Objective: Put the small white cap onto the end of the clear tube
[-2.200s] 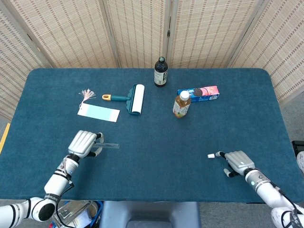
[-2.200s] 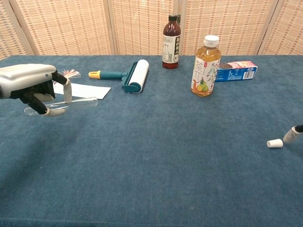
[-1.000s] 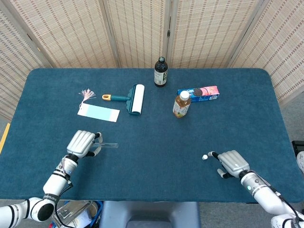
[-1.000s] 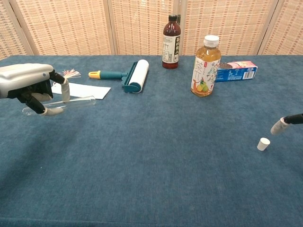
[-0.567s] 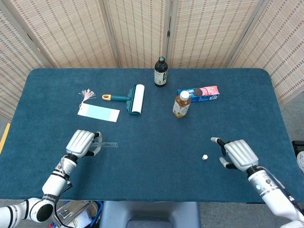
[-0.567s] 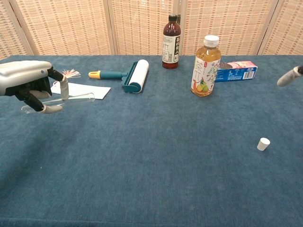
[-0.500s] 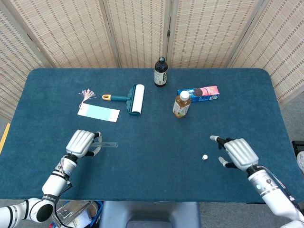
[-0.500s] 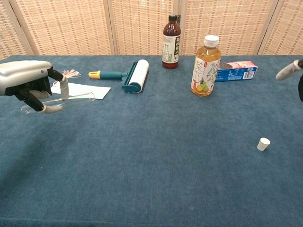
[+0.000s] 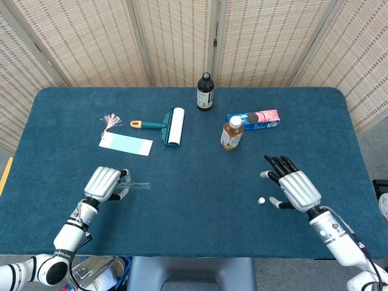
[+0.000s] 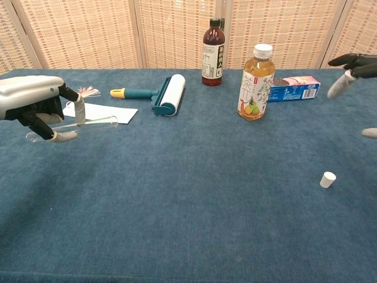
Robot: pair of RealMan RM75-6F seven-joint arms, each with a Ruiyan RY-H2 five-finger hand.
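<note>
My left hand (image 9: 105, 182) (image 10: 36, 103) holds the clear tube (image 9: 137, 185) (image 10: 88, 124) level above the cloth at the near left, its free end pointing right. The small white cap (image 9: 261, 200) (image 10: 327, 179) stands alone on the blue table at the near right. My right hand (image 9: 294, 188) hovers just right of the cap with its fingers spread and nothing in it. In the chest view only its fingertips (image 10: 347, 61) show at the right edge.
At the back stand a dark bottle (image 9: 205, 92), a tea bottle (image 9: 231, 133) and a blue snack box (image 9: 254, 119). A lint roller (image 9: 168, 126) and a pale card with a tassel (image 9: 125, 143) lie at the back left.
The right hand pushed the cap leftward, let it go, then lifted and spread its fingers. The cap now stands on the cloth. The left hand and tube stayed nearly still.
</note>
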